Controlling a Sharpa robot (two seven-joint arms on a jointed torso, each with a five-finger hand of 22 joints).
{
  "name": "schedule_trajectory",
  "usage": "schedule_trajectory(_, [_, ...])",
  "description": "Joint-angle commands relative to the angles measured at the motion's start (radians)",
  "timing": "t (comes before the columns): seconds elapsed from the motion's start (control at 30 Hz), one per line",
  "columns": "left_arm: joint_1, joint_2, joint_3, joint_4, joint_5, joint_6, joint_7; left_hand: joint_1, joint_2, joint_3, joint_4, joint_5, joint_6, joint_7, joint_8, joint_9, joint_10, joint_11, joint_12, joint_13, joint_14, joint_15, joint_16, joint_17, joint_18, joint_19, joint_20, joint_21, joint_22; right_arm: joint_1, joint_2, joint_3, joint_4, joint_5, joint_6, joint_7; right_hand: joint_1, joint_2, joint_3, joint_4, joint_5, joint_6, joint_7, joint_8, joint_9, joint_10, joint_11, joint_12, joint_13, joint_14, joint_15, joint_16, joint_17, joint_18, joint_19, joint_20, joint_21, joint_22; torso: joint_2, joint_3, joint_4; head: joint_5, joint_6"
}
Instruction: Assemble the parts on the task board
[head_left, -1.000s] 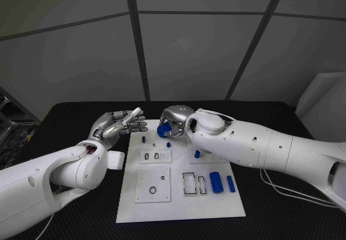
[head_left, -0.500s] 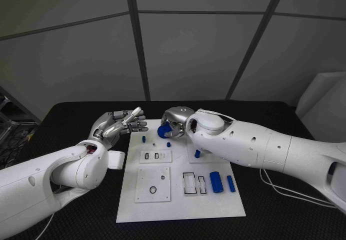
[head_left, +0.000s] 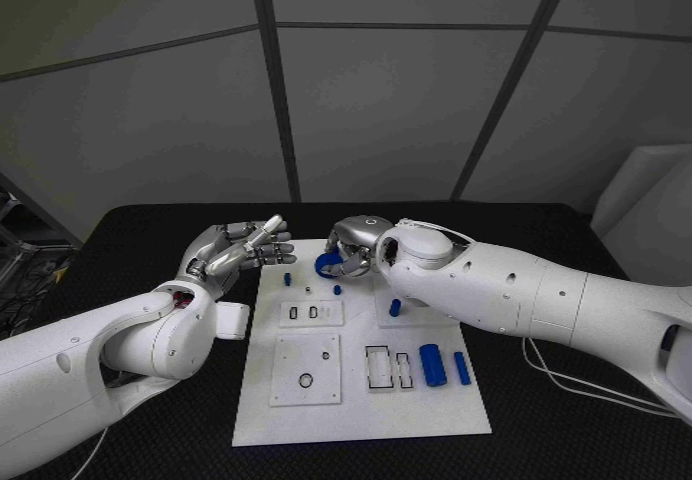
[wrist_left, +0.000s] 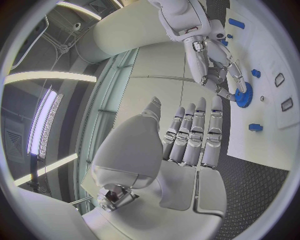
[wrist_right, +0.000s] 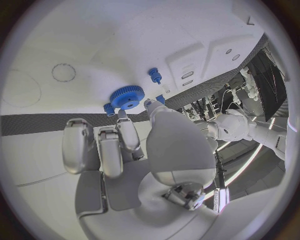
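Note:
The white task board (head_left: 361, 415) lies in the middle of the black table. At its far end my right hand (head_left: 358, 245) holds a blue gear (head_left: 327, 266) in its fingertips, just above the board. The right wrist view shows the gear (wrist_right: 127, 96) beyond the fingers (wrist_right: 119, 120), close to a small blue peg (wrist_right: 154, 75). The left wrist view shows the gear (wrist_left: 244, 95) under the right hand (wrist_left: 212, 65). My left hand (head_left: 235, 250) hovers open beside the board's far left corner, its fingers (wrist_left: 190, 135) straight and empty.
Small blue pegs (head_left: 287, 278) (head_left: 338, 289) (head_left: 394, 308) stand on the board's far half. Two blue cylinders (head_left: 430, 363) (head_left: 462, 367) lie near its right edge beside a slotted block (head_left: 385, 367). A black ring (head_left: 306, 381) sits on a square plate.
My right hand has shifted slightly to the right and down with the gear. The left hand has not moved.

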Motion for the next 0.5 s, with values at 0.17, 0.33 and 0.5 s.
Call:
schedule_trajectory(0.17, [0.001,0.000,0.001,0.001,-0.003,0.013,-0.001,0.000,0.008,-0.005,-0.001,-0.005,0.004,-0.001,-0.006,-0.001,-0.008,0.001,-0.005,-0.001,-0.003,0.000,-0.005,0.001,0.051,0.004,0.004,-0.006,-0.001,0.001,-0.014,0.000,0.011,0.022,-0.048,0.010,0.000,0.012,0.018,-0.006,0.033,0.016,-0.004,0.005,0.002,0.009,-0.002,0.018,0.014,0.095,0.003,0.007,0.230,-0.012,0.008,0.004,0.006,0.037,0.000,0.0003,0.0002,-0.002,0.001])
schedule_trajectory(0.33, [0.001,0.000,0.001,-0.001,-0.003,0.015,-0.003,0.000,0.008,-0.005,-0.001,-0.005,0.003,0.000,-0.006,-0.001,-0.009,0.001,-0.006,-0.002,-0.003,0.001,-0.006,0.002,0.051,0.004,0.004,-0.007,-0.002,0.001,-0.053,0.000,0.045,0.050,-0.181,0.062,0.053,-0.003,0.042,-0.033,0.046,0.019,-0.005,0.002,0.000,0.014,-0.004,0.028,0.025,0.096,0.001,0.009,0.235,-0.014,0.012,0.002,0.009,0.044,0.000,0.0009,-0.0016,-0.001,0.005])
schedule_trajectory(0.5, [0.001,-0.002,0.001,-0.007,-0.003,0.016,-0.003,0.000,0.008,-0.005,-0.001,-0.005,0.003,0.000,-0.006,-0.001,-0.009,0.001,-0.006,-0.002,-0.003,0.001,-0.006,0.002,0.051,0.004,0.004,-0.007,-0.002,0.001,-0.123,0.001,0.104,0.153,-0.258,0.154,0.087,-0.013,0.058,-0.051,0.047,0.017,-0.004,-0.003,-0.001,0.010,-0.004,0.025,0.023,0.094,0.001,0.006,0.228,-0.012,0.008,0.001,0.006,0.039,-0.002,0.0015,-0.0033,-0.002,0.009])
